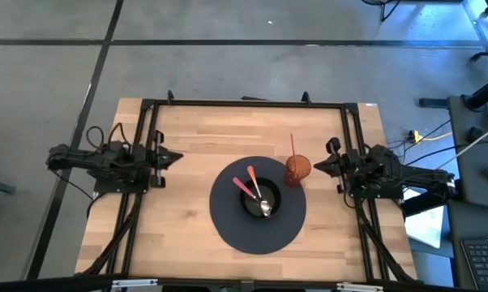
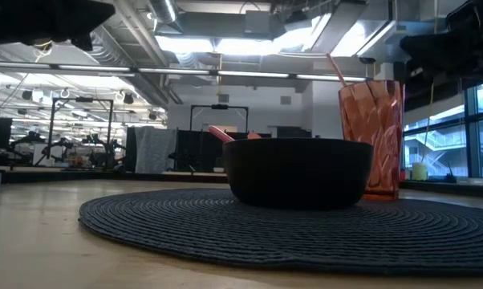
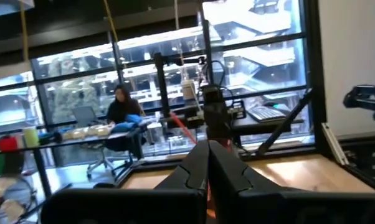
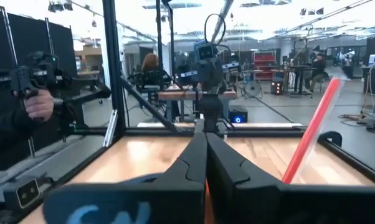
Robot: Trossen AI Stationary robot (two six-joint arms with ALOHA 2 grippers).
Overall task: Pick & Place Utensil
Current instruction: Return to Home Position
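Note:
A black bowl [image 1: 257, 199] sits at the middle of a round dark woven mat [image 1: 228, 219] and shows in the low view as the bowl [image 2: 298, 171]. A pink-handled utensil [image 1: 244, 186] and a silver spoon with an orange handle [image 1: 258, 195] lie in it, handles leaning on the rim. An orange tumbler [image 1: 297, 170] with a red straw [image 1: 292, 144] stands on the mat's far right edge. My left gripper [image 1: 176, 157] is shut at the table's left side. My right gripper [image 1: 315, 166] is shut just right of the tumbler. Neither holds anything.
A black frame [image 1: 244, 103] runs round the table's edges. Bare wood lies left of the mat and along the far side. Beyond the table, a person sits at a desk [image 3: 122, 109] and a bare hand holds a device [image 4: 32, 93].

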